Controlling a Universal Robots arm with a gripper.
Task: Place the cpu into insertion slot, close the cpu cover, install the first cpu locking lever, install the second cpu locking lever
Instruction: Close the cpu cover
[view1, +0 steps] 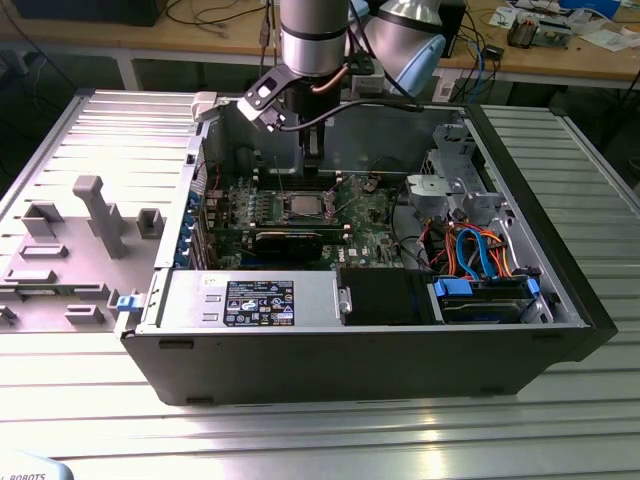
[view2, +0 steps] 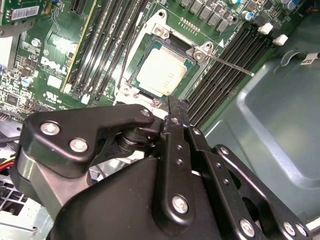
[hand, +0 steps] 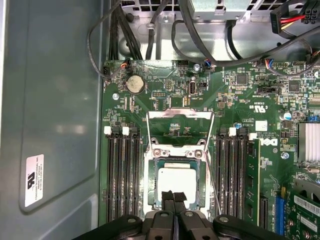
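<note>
The cpu (hand: 176, 181) lies flat in the insertion slot (hand: 151, 187), silver-grey top showing; it also shows in the second wrist view (view2: 162, 70) and the exterior view (view1: 303, 207). The cpu cover (hand: 180, 115) stands swung open on its hinge, off the chip. A thin wire locking lever (view2: 230, 65) sticks out free beside the socket. My gripper (hand: 173, 196) hangs just over the chip's near edge, shut with nothing between its fingers; it also shows in the second wrist view (view2: 172, 102) and the exterior view (view1: 309, 185).
Long black memory slots (hand: 122, 175) flank the socket on both sides. A black graphics card (view1: 290, 240) lies in front of it. Cables (hand: 150, 35) and a drive cage (view1: 450, 180) crowd the case. A grey fixture (view1: 90, 215) stands on the table at the exterior view's left.
</note>
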